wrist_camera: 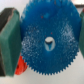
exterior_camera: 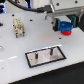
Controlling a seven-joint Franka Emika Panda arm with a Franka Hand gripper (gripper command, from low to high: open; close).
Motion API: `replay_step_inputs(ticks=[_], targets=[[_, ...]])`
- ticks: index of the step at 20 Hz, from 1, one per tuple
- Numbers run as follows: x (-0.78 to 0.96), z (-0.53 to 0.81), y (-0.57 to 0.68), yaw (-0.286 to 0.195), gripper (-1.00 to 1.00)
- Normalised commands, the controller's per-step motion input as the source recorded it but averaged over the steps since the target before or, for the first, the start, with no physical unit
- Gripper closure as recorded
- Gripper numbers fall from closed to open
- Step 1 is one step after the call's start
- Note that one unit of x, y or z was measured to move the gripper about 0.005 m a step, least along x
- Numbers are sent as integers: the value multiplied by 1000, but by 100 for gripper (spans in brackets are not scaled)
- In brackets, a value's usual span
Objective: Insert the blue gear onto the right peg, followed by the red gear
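The blue gear [wrist_camera: 50, 40] fills the wrist view, its centre hole facing the camera. My gripper [wrist_camera: 45, 42] is shut on it, with a green finger pad [wrist_camera: 7, 40] pressed against each side. In the exterior view the gripper [exterior_camera: 64, 23] holds the blue gear [exterior_camera: 64, 24] at the exterior view's right, just above the red gear [exterior_camera: 65, 33], which lies on the white table. A sliver of the red gear [wrist_camera: 21, 65] peeks out past the blue one. The grey plate [exterior_camera: 46, 59] lies nearer the front, and its right peg [exterior_camera: 51, 50] stands bare.
The plate's left peg [exterior_camera: 37, 54] is also bare. A small beige block-like object [exterior_camera: 19, 26] stands on the table at the exterior view's left. The arm's body reaches in from the upper right.
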Motion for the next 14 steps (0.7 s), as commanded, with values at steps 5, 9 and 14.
replay_step_inputs(ticks=[5,9,14], targets=[[765,121,-296,0,100],[585,16,-218,0,100],[344,-74,-196,0,100]])
